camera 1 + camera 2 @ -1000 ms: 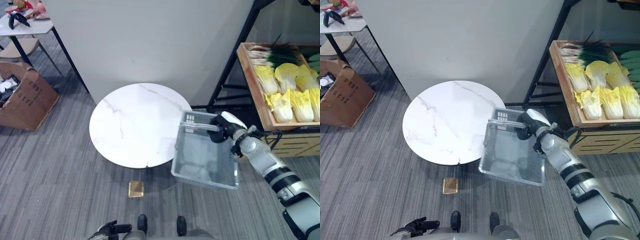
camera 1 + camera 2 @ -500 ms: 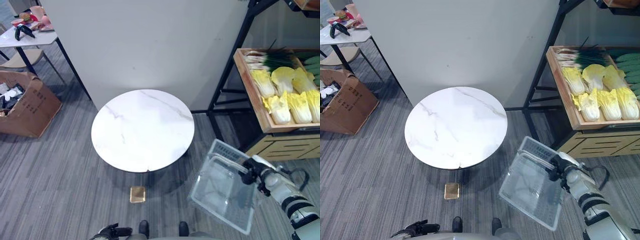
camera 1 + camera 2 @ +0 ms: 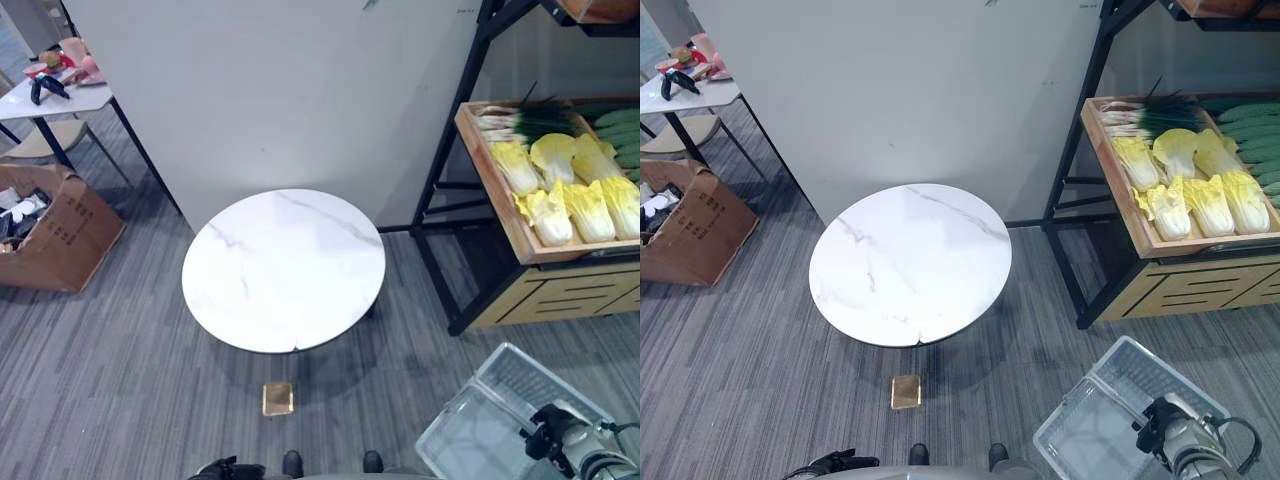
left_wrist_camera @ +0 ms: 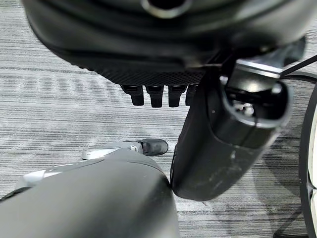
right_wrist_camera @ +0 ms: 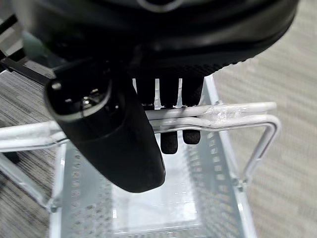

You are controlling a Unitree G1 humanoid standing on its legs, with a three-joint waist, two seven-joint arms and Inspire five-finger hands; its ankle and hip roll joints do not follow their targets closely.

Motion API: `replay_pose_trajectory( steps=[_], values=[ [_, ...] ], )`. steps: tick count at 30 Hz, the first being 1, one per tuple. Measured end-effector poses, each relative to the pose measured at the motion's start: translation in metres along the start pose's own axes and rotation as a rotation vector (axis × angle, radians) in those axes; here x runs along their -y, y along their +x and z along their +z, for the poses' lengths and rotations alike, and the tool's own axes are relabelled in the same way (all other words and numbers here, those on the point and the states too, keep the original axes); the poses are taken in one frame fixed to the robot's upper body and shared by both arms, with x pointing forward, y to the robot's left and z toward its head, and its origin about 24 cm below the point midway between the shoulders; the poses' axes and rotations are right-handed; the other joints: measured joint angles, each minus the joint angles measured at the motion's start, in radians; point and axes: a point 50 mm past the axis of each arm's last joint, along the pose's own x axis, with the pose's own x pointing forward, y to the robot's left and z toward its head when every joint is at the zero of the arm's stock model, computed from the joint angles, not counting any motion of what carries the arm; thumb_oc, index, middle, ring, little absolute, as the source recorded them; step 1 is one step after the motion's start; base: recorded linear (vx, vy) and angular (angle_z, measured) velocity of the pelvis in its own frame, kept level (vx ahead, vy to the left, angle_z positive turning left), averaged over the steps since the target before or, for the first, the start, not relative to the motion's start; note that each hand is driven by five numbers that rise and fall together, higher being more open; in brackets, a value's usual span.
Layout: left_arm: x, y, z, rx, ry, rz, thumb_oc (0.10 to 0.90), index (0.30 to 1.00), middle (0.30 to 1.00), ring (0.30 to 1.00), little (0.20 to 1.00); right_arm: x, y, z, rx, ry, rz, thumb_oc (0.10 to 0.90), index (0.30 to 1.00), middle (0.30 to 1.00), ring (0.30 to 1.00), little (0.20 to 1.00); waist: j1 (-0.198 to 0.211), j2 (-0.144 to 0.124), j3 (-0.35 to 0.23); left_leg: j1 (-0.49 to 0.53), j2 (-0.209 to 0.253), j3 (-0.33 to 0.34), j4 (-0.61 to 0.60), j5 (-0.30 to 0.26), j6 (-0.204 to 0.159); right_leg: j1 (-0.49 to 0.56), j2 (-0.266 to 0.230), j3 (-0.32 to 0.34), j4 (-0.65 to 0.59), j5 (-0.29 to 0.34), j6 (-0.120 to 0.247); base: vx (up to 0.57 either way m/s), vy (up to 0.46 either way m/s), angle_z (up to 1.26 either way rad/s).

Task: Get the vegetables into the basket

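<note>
The task looks to be at its beginning: the basket (image 3: 1110,415) is empty, with no vegetable inside it as far as the pictures show, and all the vegetables are on the shelf. The right hand (image 5: 163,99) has its fingers (image 5: 171,141) curled round the basket's wire handles (image 5: 218,116), so it is grasping the basket, which hangs low at the robot's right, above the floor and well apart from the round worktop (image 3: 283,270). The cabbages (image 3: 565,190) lie side by side in the wooden crate (image 3: 500,205) on the shelf, with the green onions (image 3: 520,120) behind them and some cucumbers (image 3: 1245,125) at the far right. What is left, I judge, is nearly everything: to bring the basket near the crate and to move the vegetables into it. The basket is rectangular; its long axis runs diagonally, from near the robot's feet toward the far right, so one short end points to the shelf, and its opening faces up. The left hand (image 4: 163,74) hangs over the floor at the robot's left side; its fingers look relaxed and hold nothing.
</note>
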Motion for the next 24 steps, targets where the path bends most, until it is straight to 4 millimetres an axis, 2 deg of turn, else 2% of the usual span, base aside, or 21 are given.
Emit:
replay_pose_trajectory(
  steps=[6, 12, 24],
  values=[
    [0.000, 0.000, 0.001, 0.002, 0.010, 0.003, 0.900, 1.000, 1.000, 1.000, 1.000, -0.014, 0.000, -0.014, -0.044, 0.072, 0.003, 0.400, 0.300, 0.300, 0.300, 0.300, 0.000, 0.000, -0.001, 0.000, 0.000, 0.000, 0.000, -0.006, -0.007, 0.000, 0.000, 0.000, 0.000, 0.000, -0.001, 0.00, 0.000, 0.00],
    [0.001, 0.000, 0.001, 0.010, 0.021, 0.006, 0.900, 1.000, 1.000, 1.000, 1.000, -0.026, -0.001, -0.024, -0.095, 0.116, 0.037, 0.400, 0.300, 0.300, 0.300, 0.300, -0.001, 0.000, -0.001, 0.002, -0.001, 0.001, 0.004, -0.001, 0.002, 0.001, -0.001, 0.001, 0.000, 0.000, -0.001, 0.00, 0.000, 0.00],
    [0.001, 0.000, -0.003, 0.005, -0.013, 0.000, 0.900, 1.000, 1.000, 1.000, 1.000, -0.028, -0.001, -0.027, -0.113, 0.183, 0.038, 0.400, 0.300, 0.300, 0.300, 0.300, -0.005, 0.000, -0.001, 0.015, -0.002, 0.029, 0.004, -0.012, 0.000, -0.001, -0.002, 0.033, 0.000, -0.001, -0.001, 0.00, 0.016, -0.06]
  ],
)
